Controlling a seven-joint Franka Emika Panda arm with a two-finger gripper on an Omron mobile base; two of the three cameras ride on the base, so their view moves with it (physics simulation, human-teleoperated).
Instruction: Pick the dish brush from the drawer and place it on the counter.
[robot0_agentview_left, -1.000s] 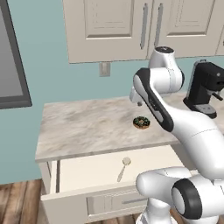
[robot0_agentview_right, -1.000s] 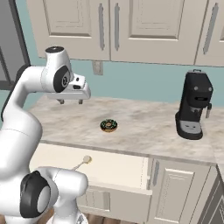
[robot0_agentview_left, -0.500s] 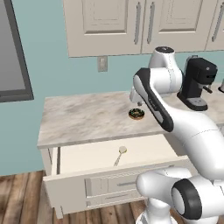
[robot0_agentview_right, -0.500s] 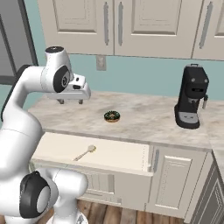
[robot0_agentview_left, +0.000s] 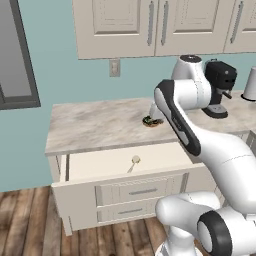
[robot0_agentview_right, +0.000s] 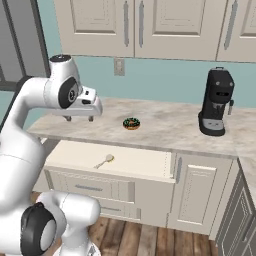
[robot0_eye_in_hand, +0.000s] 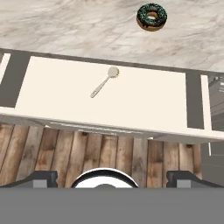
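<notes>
The dish brush (robot0_eye_in_hand: 104, 83) lies in the open drawer (robot0_eye_in_hand: 52, 103); the gripper (robot0_agentview_right: 80, 118), fingers spread and empty, hovers above the surface (robot0_agentview_right: 165, 125).

Dish brush (robot0_eye_in_hand: 104, 82) lying diagonally in open drawer (robot0_eye_in_hand: 52, 98), marbled counter (robot0_eye_in_hand: 78, 30) behind

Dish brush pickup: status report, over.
Gripper raised above the counter, holding nothing. Dish brush flat in open drawer. Donut on counter, clear of path.
</notes>
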